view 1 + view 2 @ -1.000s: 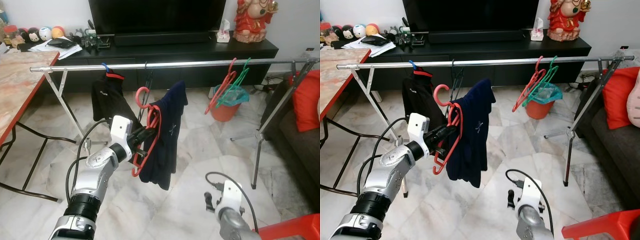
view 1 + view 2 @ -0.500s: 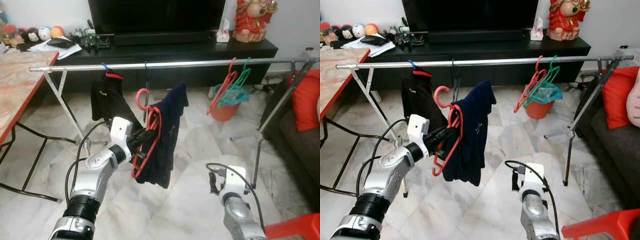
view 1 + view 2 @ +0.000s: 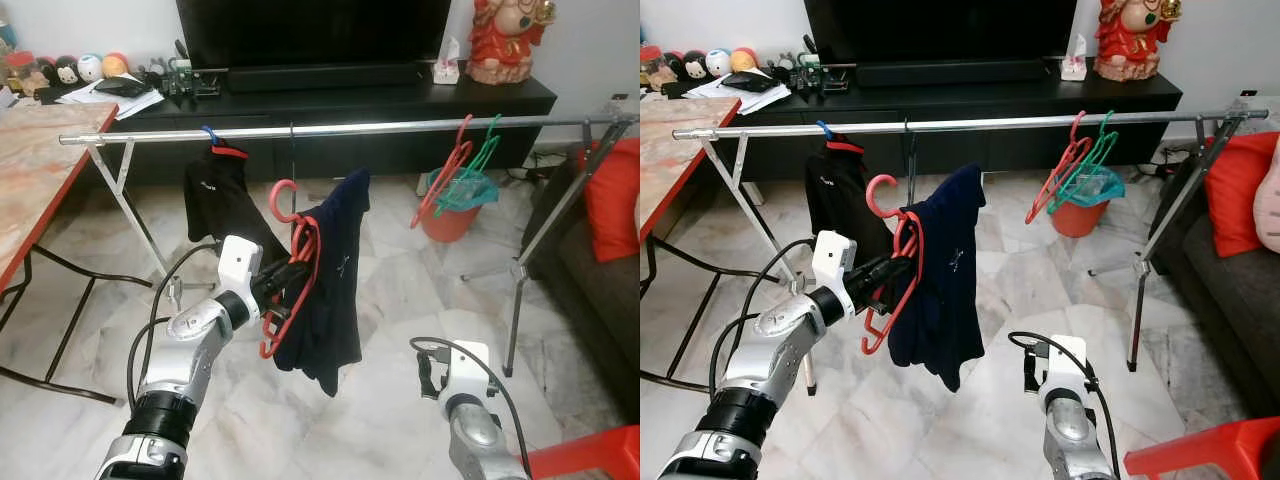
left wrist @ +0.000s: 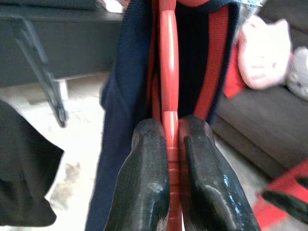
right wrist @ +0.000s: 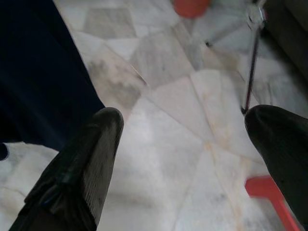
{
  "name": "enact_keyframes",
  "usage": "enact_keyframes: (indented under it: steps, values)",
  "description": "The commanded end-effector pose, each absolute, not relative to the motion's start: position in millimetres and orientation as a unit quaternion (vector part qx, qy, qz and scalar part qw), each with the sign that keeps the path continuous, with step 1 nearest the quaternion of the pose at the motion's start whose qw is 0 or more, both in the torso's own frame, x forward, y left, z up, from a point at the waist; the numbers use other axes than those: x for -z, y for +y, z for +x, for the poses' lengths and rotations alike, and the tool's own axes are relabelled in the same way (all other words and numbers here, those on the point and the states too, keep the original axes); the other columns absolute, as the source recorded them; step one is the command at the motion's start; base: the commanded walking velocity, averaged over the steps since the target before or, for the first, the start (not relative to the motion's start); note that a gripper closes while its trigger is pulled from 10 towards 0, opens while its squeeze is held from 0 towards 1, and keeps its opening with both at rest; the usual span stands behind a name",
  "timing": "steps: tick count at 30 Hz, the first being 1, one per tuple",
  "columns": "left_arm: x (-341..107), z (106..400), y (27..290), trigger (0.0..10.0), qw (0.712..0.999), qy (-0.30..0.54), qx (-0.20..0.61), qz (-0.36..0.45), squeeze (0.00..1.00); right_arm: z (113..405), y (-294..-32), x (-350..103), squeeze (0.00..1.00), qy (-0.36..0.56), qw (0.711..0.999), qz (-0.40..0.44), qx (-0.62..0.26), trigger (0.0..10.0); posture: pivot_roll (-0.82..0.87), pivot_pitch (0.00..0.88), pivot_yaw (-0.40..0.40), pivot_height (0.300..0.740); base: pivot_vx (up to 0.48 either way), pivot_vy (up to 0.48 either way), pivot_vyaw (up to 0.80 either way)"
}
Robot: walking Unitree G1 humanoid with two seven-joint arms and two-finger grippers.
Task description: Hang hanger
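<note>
Marble floor tiles run under a long metal drying rail (image 3: 400, 128) that stands in front of a dark TV console (image 3: 380, 105). A black garment (image 3: 215, 195) already hangs near the rail's left end, and spare red and green hangers (image 3: 455, 165) hang toward its right end, above an orange bucket (image 3: 450, 215).

The left gripper (image 4: 174, 144) is clamped tight on the shaft of a red hanger (image 3: 290, 270), the fingers (image 4: 144, 178) pinching it from both sides. A navy garment (image 3: 335, 280) is draped over that hanger. The assembly is held below and in front of the rail, with the hook (image 3: 282, 195) not yet over the bar.

The right gripper (image 5: 183, 159) sits low, its fingers spread wide and holding nothing, pointing at the floor.

Risks, as a judgement:
- The garment hangs unevenly and could slide off during the lift.
- The hook looks turned relative to the bar; if so, it could strike the rail instead of seating.
- The grip is on a thin, smooth shaft, so the garment's weight could rotate the hanger between the fingers.
</note>
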State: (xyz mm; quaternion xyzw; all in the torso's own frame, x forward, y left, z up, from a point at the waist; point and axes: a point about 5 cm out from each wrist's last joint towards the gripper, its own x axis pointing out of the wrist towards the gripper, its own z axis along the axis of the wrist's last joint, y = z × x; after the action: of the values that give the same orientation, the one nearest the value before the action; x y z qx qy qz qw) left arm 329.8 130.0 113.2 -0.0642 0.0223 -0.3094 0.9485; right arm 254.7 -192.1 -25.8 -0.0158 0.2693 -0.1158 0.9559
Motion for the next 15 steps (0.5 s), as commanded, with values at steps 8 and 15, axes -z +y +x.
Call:
enact_keyframes:
  steps: [8, 15]
  values:
    - [-86, 319, 168, 10.0, 0.982, 0.007, 0.178, -0.067, 0.0, 256, -199, 24, 0.0, 0.234, 0.963, -0.063, 0.114, 10.0, -0.04, 0.0, 0.031, 0.74, 0.0, 0.0, 0.0]
    - [-64, 304, 197, 10.0, 0.996, 0.007, 0.085, -0.038, 0.0, 248, -200, 31, 0.0, 0.248, 0.959, -0.064, 0.117, 10.0, -0.04, 0.0, 0.029, 0.74, 0.0, 0.0, 0.0]
